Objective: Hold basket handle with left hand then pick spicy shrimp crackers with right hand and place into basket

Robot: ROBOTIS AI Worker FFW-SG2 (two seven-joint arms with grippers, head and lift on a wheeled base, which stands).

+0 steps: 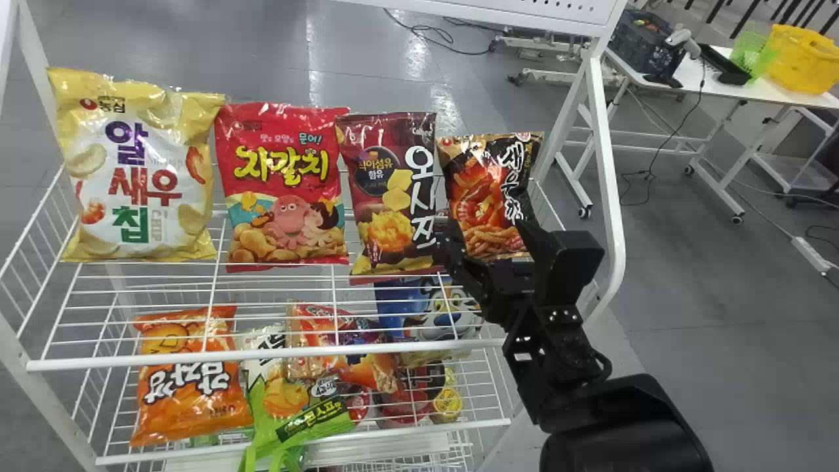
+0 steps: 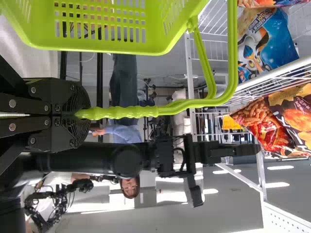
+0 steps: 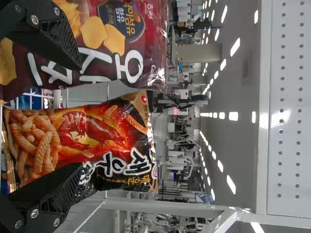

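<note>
Right gripper point(image 1: 490, 237) spread wide at spicy shrimp crackers point(image 1: 488, 196); left gripper point(image 2: 80, 114) clamped on green basket handle point(image 2: 131, 112).

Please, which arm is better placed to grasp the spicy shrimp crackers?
Right, I judge: its end effector is open at the crackers. The left end effector holds the basket handle.

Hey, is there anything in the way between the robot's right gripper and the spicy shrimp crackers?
Nothing visible is in between: the right gripper is open, with a finger toward each side of the spicy shrimp crackers. One finger overlaps the maroon bag next door.
</note>
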